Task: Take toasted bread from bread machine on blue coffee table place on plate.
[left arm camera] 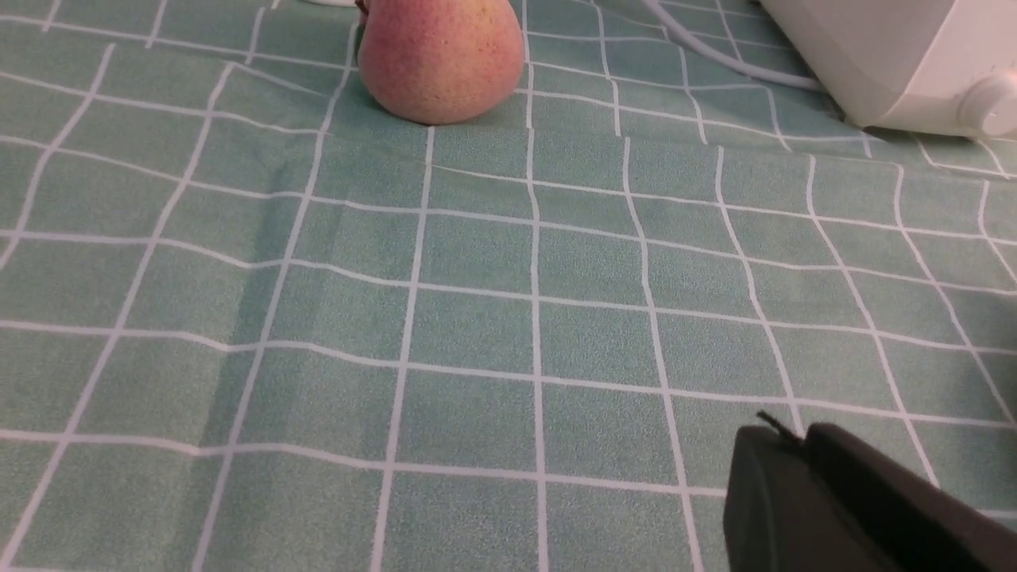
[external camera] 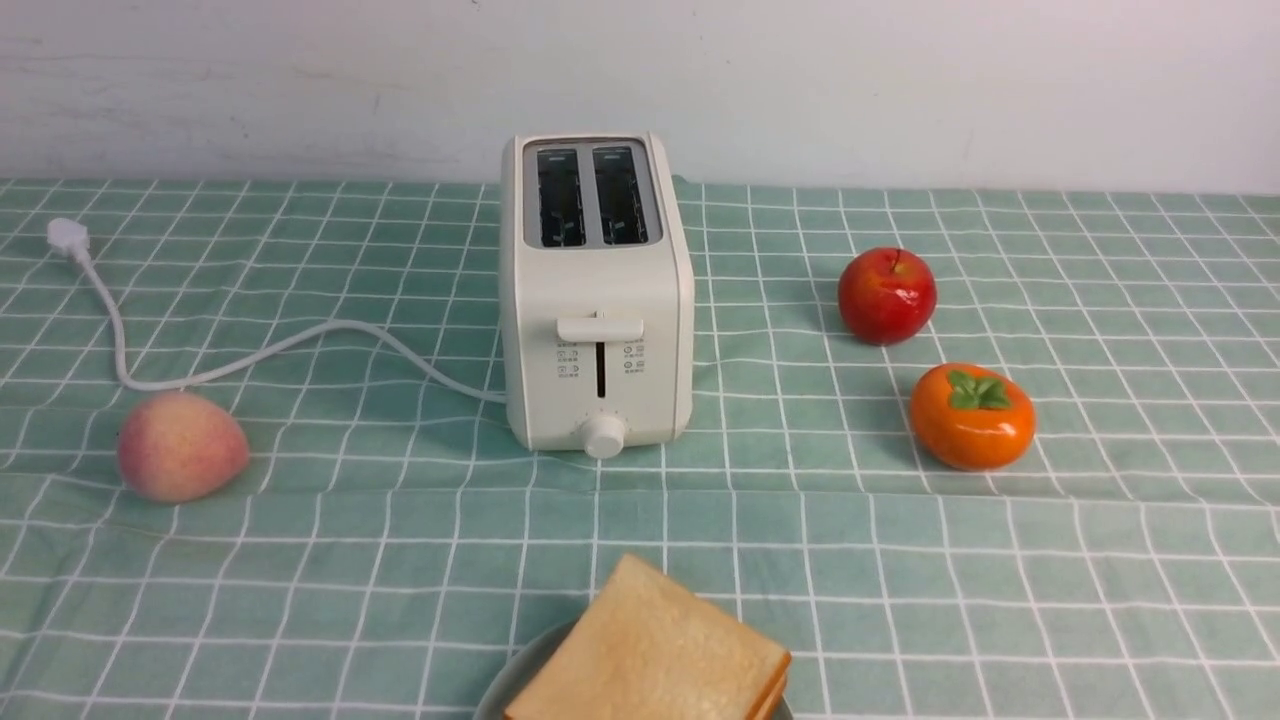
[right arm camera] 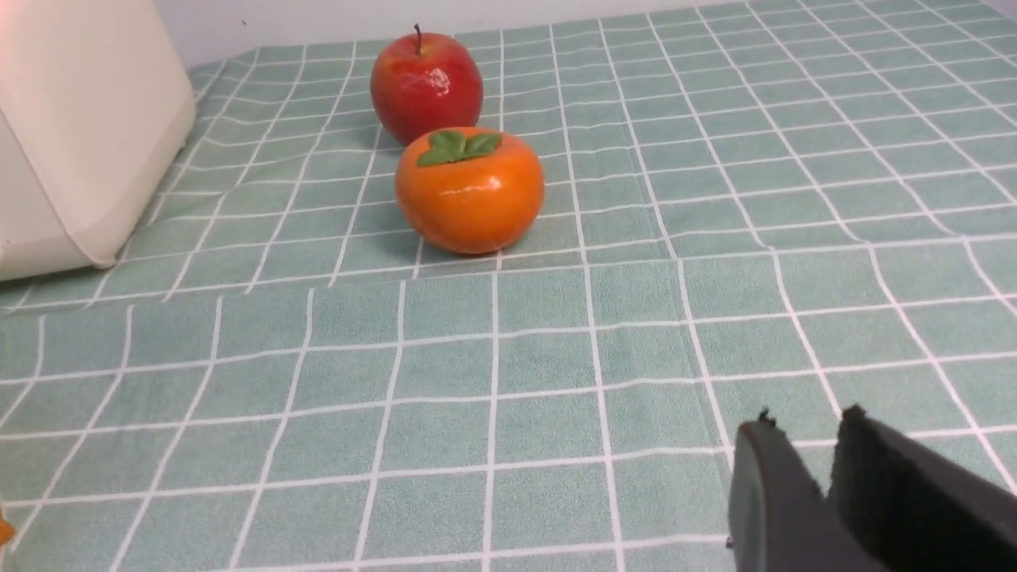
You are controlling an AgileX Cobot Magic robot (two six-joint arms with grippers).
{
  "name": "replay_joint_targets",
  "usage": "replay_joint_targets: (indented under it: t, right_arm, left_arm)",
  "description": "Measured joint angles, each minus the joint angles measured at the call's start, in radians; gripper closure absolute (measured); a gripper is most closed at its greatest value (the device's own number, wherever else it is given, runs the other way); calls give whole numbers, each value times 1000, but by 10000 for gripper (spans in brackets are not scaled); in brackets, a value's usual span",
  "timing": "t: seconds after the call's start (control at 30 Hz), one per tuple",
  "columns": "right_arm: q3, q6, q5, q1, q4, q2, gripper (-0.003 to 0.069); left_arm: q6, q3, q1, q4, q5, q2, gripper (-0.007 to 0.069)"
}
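Observation:
The cream-white bread machine [external camera: 597,290] stands at the middle of the blue coffee table [external camera: 900,560], and both its slots look dark and empty. The toasted bread [external camera: 650,655] lies stacked on the pale blue-green plate [external camera: 512,680] at the near edge of the front view. Neither arm shows in the front view. My left gripper [left arm camera: 783,433] is shut and empty, low over bare cloth near the bread machine's corner [left arm camera: 890,56]. My right gripper [right arm camera: 806,425] is partly open and empty, with a small gap between its tips, over bare cloth beside the bread machine [right arm camera: 79,135].
A peach [external camera: 180,445] lies at the left, also in the left wrist view [left arm camera: 439,56]. A red apple [external camera: 887,295] and an orange persimmon [external camera: 971,415] sit at the right, also in the right wrist view [right arm camera: 426,83] [right arm camera: 469,191]. The white cord [external camera: 250,355] runs left to its plug [external camera: 68,238].

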Motion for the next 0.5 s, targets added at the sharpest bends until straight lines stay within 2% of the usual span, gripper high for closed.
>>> replay_joint_targets:
  t: [0.5]
  right_arm:
    - [12, 0, 20, 0, 0, 0, 517]
  left_arm:
    - [0, 0, 0, 0, 0, 0, 569]
